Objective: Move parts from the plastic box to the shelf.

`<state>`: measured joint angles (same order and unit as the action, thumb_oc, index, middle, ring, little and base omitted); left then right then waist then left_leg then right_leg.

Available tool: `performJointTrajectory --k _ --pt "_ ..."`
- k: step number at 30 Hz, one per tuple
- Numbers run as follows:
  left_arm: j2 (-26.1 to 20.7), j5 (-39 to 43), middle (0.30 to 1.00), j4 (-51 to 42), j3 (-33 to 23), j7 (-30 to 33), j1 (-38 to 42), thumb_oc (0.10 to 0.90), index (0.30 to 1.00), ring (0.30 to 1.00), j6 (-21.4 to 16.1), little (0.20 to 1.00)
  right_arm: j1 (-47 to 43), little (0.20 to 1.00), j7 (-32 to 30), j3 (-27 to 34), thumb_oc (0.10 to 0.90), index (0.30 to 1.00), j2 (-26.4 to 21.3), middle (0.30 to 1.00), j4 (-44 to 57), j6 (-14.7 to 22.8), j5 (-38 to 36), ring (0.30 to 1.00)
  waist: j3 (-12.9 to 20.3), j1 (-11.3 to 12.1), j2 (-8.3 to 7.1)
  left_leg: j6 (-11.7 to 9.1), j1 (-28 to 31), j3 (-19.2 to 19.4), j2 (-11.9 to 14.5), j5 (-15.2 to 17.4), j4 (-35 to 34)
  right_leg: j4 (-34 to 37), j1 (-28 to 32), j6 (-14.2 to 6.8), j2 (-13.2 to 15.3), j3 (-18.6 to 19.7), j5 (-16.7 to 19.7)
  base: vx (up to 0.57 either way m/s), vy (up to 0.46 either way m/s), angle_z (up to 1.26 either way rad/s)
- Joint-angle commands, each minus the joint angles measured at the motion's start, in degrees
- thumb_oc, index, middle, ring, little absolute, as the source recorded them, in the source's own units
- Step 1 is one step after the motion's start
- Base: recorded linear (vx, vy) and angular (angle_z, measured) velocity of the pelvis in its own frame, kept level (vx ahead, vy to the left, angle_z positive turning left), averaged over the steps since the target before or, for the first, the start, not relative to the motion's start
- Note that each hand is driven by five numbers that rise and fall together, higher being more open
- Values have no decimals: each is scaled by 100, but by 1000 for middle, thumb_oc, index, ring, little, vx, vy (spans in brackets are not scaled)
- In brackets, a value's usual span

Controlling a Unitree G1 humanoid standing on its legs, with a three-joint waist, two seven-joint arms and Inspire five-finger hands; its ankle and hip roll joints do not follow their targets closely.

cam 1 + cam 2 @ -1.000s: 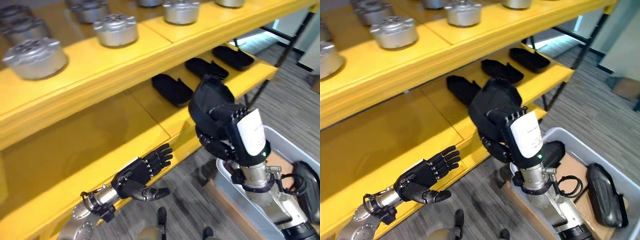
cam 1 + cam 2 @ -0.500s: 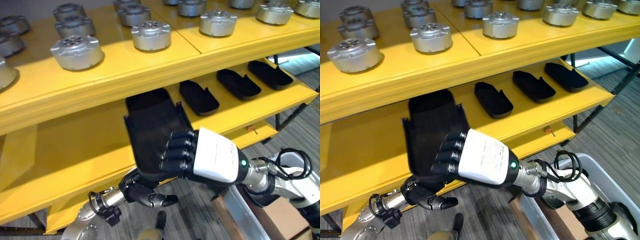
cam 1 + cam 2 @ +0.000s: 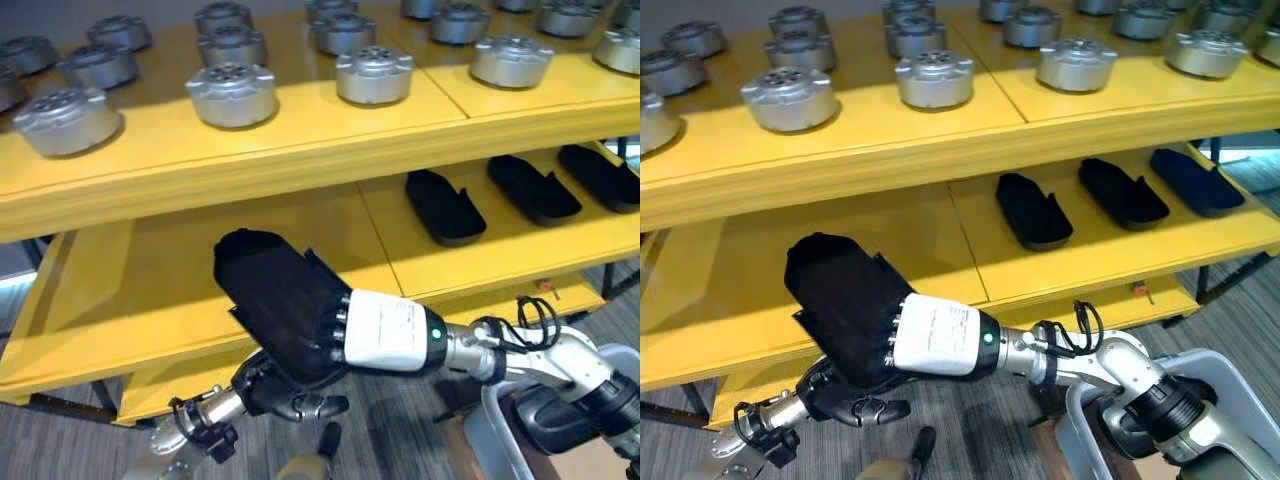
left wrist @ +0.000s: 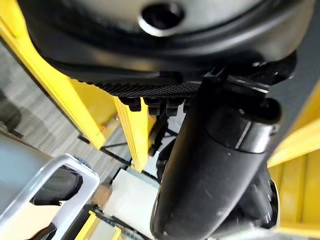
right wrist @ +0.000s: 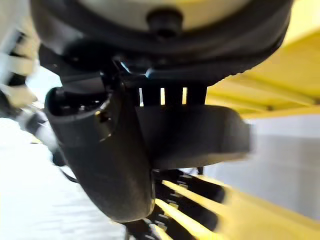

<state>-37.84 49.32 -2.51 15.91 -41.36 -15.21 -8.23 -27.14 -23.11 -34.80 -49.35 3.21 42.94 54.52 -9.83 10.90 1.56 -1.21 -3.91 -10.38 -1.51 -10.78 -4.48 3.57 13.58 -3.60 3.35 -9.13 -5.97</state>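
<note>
**Placing the part on the middle shelf**

The black part (image 3: 275,300) is clamped in the right hand (image 3: 385,332) above the middle shelf (image 3: 150,290), left of three parts (image 3: 445,207) already placed. It should be lowered flat and aligned with that row. The left hand (image 3: 285,392), fingers relaxed, waits beneath.

A yellow three-tier shelf (image 3: 300,150) carries round silver metal parts (image 3: 232,94) in rows on its upper board. On the middle board (image 3: 970,240), three black elongated plastic parts (image 3: 1033,210) lie side by side toward the right.
</note>
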Motion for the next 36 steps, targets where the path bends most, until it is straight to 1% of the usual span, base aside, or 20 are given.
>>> performJointTrajectory --k 1,2,3,4,5,6,9,11,13,15,16,18,20,21,23,28,29,32,33,36 --pt "-227 556 1000 -506 -242 -258 280 900 1000 1000 -847 1000 -497 300 -571 31 400 300 62 300 -151 -704 -170 300 272 70 -180 32 434 178 75 1081 431 -389 -741 203 -59 -193 232 22 -21 17" --pt "-260 609 1000 -480 -292 -116 223 900 1000 1000 -1013 1000 -546 300 -699 -24 400 300 90 300 -429 -890 -129 300 250 121 -169 24 435 151 62 1075 428 -393 -733 214 -68 -244 215 11 -9 28" --pt "-259 617 1000 -470 -305 -100 211 900 1000 1000 -1047 1000 -552 300 -722 -34 400 300 97 300 -470 -931 -124 300 245 125 -166 23 435 146 60 1074 430 -396 -731 217 -68 -257 211 11 -21 33" --pt "-208 633 1000 -459 -458 106 114 900 1000 1000 -1310 1000 -522 300 -835 18 400 300 166 300 -689 -1212 -64 300 205 216 -146 14 415 107 52 1051 436 -409 -725 235 -71 -340 201 3 -26 35" --pt "-169 661 1000 -433 -534 58 86 900 1000 1000 -1357 1000 -486 300 -906 51 400 300 204 300 -795 -1307 2 300 187 231 -146 9 411 86 45 1042 435 -411 -714 240 -70 -389 193 -8 -58 28" --pt "-78 709 1000 -427 -703 -326 -18 900 1000 1000 -1313 1000 -376 300 -1016 189 400 300 281 300 -1030 -1478 67 300 149 299 -134 -16 379 59 50 1013 439 -419 -710 253 -72 -481 184 -18 -58 21" --pt "-83 872 1000 -485 -863 -734 -155 900 1000 1000 -1157 1000 -323 300 -1054 282 400 300 354 300 -1221 -1579 112 300 108 356 -118 -34 362 26 52 973 419 -429 -715 251 -69 -562 184 -15 -46 31" --pt "-121 935 1000 -548 -994 -988 -244 900 1000 1000 -1166 1000 -347 300 -970 290 400 300 365 300 -1290 -1721 83 300 78 402 -87 -60 346 17 66 926 396 -426 -721 249 -66 -620 193 -13 -33 24" --pt "-257 1478 1000 -716 -1315 -999 -360 900 1000 1000 -1582 1000 -407 300 -877 197 400 300 422 300 -1594 -2007 106 300 55 466 -29 -118 340 33 96 836 325 -420 -698 254 -62 -715 181 -4 -9 9" --pt "-183 1956 1000 -897 -1683 -1284 -427 900 1000 1000 -1618 1000 -294 300 -836 262 400 300 450 300 -1726 -2198 87 300 28 524 -3 -156 271 53 116 801 366 -426 -686 263 -49 -775 183 -11 -4 13" --pt "-175 1996 1000 -915 -1725 -1294 -444 900 1000 1000 -1638 1000 -281 300 -830 272 400 300 460 300 -1744 -2220 69 300 25 525 -4 -160 262 54 117 801 374 -429 -686 264 -48 -783 182 -18 -6 20" --pt "-144 2112 1000 -1019 -1940 -1366 -463 900 1000 1000 -1456 1000 -107 300 -826 439 400 300 510 300 -1821 -2363 37 300 8 520 5 -188 227 224 163 788 400 -438 -658 256 -16 -932 186 -15 -4 22" --pt "-29 2156 1000 -978 -2078 -1568 -359 900 1000 1000 -1194 1000 116 300 -859 642 400 300 565 300 -1814 -2630 65 300 -16 465 10 -219 260 630 249 833 438 -451 -602 243 38 -1148 170 -22 13 35" --pt "94 1985 1000 -938 -2095 -1804 -239 900 1000 1000 -1015 1000 336 300 -880 864 400 300 577 300 -1820 -2874 -14 300 0 353 1 -243 296 1037 360 833 397 -441 -604 224 80 -1328 190 -35 32 84" --pt "191 1942 1000 -935 -2007 -1846 -149 900 1000 1000 -927 1000 572 300 -1080 1057 400 300 625 300 -2072 -2872 -54 300 42 236 -1 -244 336 1222 413 819 301 -409 -632 193 111 -1342 228 -8 96 178" --pt "201 1908 1000 -885 -2003 -1922 -67 900 1000 1000 -895 1000 683 300 -1146 1147 400 300 687 300 -2304 -2987 -183 300 89 165 22 -214 433 1291 415 851 223 -377 -626 159 143 -1269 255 35 77 41" --pt "189 1936 1000 -891 -2047 -2013 -77 900 1000 1000 -861 1000 791 300 -1212 1221 400 300 777 300 -2422 -3152 -267 300 118 132 35 -173 556 1327 390 890 135 -351 -597 128 171 -1215 279 44 75 7" --pt "185 1941 1000 -889 -2049 -2017 -78 900 1000 1000 -861 1000 797 300 -1210 1226 400 300 784 300 -2423 -3161 -270 300 116 133 35 -171 569 1332 389 891 128 -350 -592 125 172 -1209 281 31 53 0" --pt "177 1943 1000 -897 -2116 -1970 -33 900 1000 1000 -847 1000 938 300 -1169 1315 400 300 932 300 -2470 -3453 -319 300 151 69 30 -132 684 1391 378 941 57 -340 -566 70 216 -1147 308 52 91 2" --pt "208 2019 1000 -898 -2166 -1933 3 900 1000 1000 -839 1000 1045 300 -1182 1363 400 300 1013 300 -2532 -3688 -412 300 159 47 21 -108 730 1417 368 965 35 -320 -542 48 234 -1106 329 38 66 3"
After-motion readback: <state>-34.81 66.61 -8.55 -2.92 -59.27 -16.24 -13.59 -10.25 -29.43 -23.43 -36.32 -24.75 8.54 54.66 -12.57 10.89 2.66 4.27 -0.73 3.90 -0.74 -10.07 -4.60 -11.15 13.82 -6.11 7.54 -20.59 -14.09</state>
